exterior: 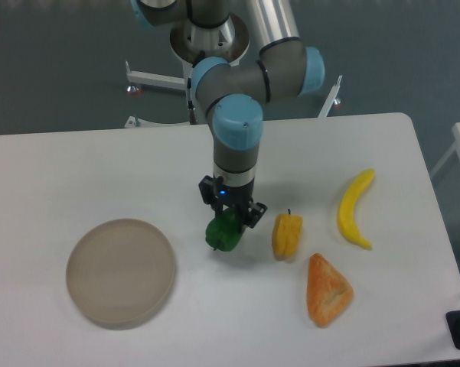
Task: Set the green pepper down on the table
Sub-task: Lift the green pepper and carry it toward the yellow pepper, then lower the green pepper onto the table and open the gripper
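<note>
Camera view, gripper point(231, 214): we saw its fingers closed around the green pepper point(225, 232), apparently low over the table point(84, 168); contact unclear.
Neighbours: 1 yellow pepper point(286, 235) just beside, plate point(120, 271) apart, banana point(355, 208) and bread point(328, 289) farther.
Obstructions: we judged none below.

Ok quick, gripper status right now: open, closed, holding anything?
Gripper: closed on the small glossy dark-green bell pepper, low over the white tabletop, beside the yellow pepper. Whether the pepper touches the table cannot be told.
</note>
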Controlling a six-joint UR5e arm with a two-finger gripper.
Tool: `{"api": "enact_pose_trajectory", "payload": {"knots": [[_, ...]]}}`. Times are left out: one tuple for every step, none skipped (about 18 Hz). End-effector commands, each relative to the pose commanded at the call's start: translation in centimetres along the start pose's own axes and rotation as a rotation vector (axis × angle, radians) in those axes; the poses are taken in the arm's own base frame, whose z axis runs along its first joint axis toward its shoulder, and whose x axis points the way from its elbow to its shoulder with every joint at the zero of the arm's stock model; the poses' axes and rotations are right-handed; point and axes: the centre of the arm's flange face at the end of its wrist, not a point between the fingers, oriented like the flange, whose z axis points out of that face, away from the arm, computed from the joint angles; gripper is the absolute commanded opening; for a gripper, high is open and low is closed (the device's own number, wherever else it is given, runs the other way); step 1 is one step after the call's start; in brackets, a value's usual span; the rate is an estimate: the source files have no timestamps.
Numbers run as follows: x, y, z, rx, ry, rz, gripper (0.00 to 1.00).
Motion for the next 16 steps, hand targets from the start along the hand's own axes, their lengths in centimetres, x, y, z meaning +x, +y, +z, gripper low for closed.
{"api": "enact_pose_trajectory", "payload": {"knots": [[0.0, 0.1, 0.3, -0.002, 0.004, -0.011, 0.28], [0.1, 0.1, 0.5, -0.003, 0.008, -0.024, 0.28], [0.0, 0.2, 0.6, -0.004, 0.009, -0.035, 0.28], [-0.2, 0.3, 0.7, -0.004, 0.008, -0.041, 0.28], [-0.1, 0.4, 0.8, -0.006, 0.01, -0.04, 0.28], [-0.1, 0.4, 1.1, -0.009, 0.011, -0.036, 0.28], [-0.3, 0.4, 1.4, -0.009, 0.011, -0.036, 0.28], [-0.3, 0.4, 1.5, -0.006, 0.008, -0.026, 0.28], [-0.3, 0.4, 1.8, -0.008, 0.01, -0.011, 0.28], [-0.5, 0.4, 1.9, -0.009, 0.011, 0.021, 0.28], [-0.6, 0.5, 1.9, -0.01, 0.012, 0.059, 0.28], [-0.7, 0.6, 1.9, -0.011, 0.013, 0.083, 0.28], [-0.7, 0.7, 2.0, -0.011, 0.014, 0.094, 0.28], [-0.6, 0.7, 2.1, -0.012, 0.016, 0.095, 0.28], [-0.5, 0.8, 2.2, -0.014, 0.018, 0.097, 0.28], [-0.5, 0.8, 2.2, -0.015, 0.019, 0.098, 0.28]]}}
